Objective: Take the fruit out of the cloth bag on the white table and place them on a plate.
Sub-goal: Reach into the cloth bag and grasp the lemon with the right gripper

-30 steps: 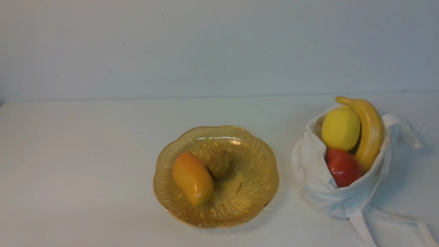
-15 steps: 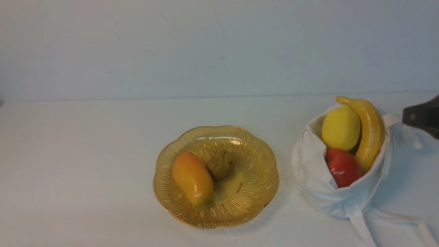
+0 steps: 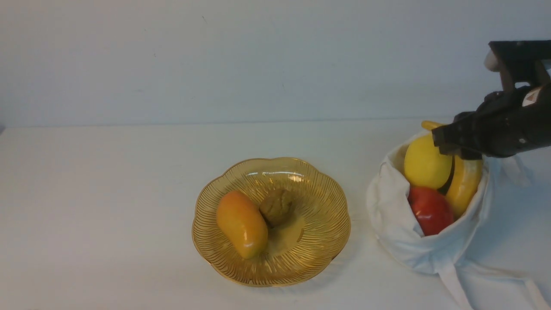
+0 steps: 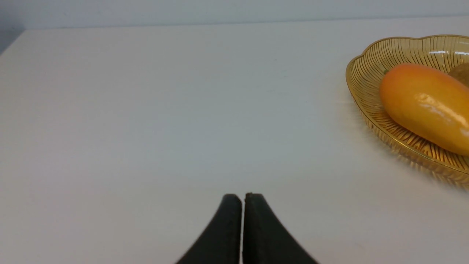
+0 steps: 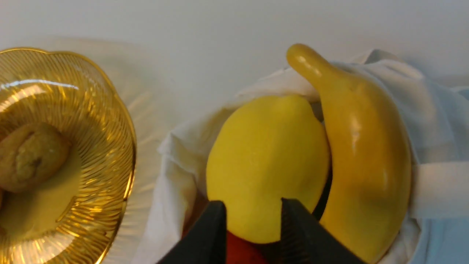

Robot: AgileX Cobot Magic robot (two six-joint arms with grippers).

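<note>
The white cloth bag (image 3: 404, 241) slumps on the white table (image 3: 107, 193) at the right, mouth open. Inside it are a yellow lemon (image 3: 424, 165), a banana (image 3: 467, 181) and a red apple (image 3: 430, 211). My right gripper (image 3: 438, 141) hovers over the bag's far rim, covering the banana's upper part. In the right wrist view its jaws (image 5: 253, 205) stand open just above the lemon (image 5: 263, 161), beside the banana (image 5: 366, 154), gripping nothing. The amber plate (image 3: 318, 241) holds an orange fruit (image 3: 241, 224) and a brown lumpy piece (image 3: 277, 206). My left gripper (image 4: 242, 196) is shut over bare table.
The bag's long straps (image 3: 456, 284) trail toward the front right corner. A pale wall stands behind the table's far edge. In the left wrist view the plate's rim (image 4: 361, 66) and the orange fruit (image 4: 425, 104) lie off to one side.
My right arm has come in from the right edge, moved left over the bag, and its jaws have parted. The fruit, the bag and the plate have not moved.
</note>
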